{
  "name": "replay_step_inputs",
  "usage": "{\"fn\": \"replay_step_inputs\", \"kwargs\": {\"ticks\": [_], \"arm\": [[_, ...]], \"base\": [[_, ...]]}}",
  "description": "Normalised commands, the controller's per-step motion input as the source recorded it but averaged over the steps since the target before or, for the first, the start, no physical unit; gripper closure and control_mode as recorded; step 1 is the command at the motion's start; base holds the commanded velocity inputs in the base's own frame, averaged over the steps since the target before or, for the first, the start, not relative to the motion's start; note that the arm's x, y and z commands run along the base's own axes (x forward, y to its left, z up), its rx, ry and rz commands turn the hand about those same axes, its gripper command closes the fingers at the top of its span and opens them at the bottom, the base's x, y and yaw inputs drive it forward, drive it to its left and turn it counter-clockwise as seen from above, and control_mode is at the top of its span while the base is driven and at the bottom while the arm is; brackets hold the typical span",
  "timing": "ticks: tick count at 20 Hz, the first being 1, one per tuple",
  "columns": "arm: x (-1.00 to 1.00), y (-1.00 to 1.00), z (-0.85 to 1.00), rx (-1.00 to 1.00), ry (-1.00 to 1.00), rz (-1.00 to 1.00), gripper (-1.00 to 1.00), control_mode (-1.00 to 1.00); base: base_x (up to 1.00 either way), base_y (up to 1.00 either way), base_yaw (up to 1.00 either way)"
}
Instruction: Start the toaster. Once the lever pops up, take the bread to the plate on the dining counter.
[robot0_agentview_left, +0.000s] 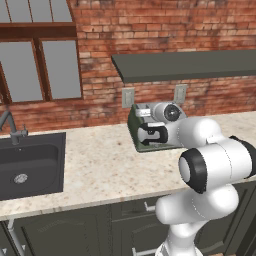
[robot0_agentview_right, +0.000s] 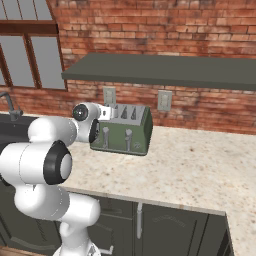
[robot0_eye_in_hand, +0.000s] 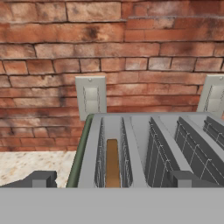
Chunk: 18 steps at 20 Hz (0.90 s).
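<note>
Brick wall (robot0_eye_in_hand: 131, 35) backs the surface (robot0_agentview_right: 200, 165) where my toaster (robot0_agentview_right: 131, 131) stands. I see the bread (robot0_eye_in_hand: 112, 162) sunk in its leftmost slot. My gripper (robot0_eye_in_hand: 113, 179) hovers just above the toaster, fingers spread, holding nothing.

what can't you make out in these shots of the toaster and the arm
- Toaster front, left base view: hidden behind the robot's forearm and wrist, so the levers can't be read there.
- Bread, hand view: its brown top edge shows in the leftmost slot; the rest sits down inside.
- End effector: the fingertips show wide apart by the bottom edge, so the opening, at least, is clear.
</note>
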Motion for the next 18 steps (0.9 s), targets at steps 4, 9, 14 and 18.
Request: {"fn": "replay_step_inputs", "kwargs": {"ticks": [4,9,14,18], "arm": [[0.00,0.00,0.00,0.00,0.00,0.00,-1.00,-1.00],[0.00,0.00,0.00,0.00,0.00,0.00,-1.00,-1.00],[0.00,0.00,0.00,0.00,0.00,0.00,-1.00,-1.00],[0.00,0.00,0.00,0.00,0.00,0.00,-1.00,-1.00]], "base": [[0.00,0.00,0.00],[0.00,0.00,0.00],[0.00,0.00,0.00],[0.00,0.00,0.00]]}}
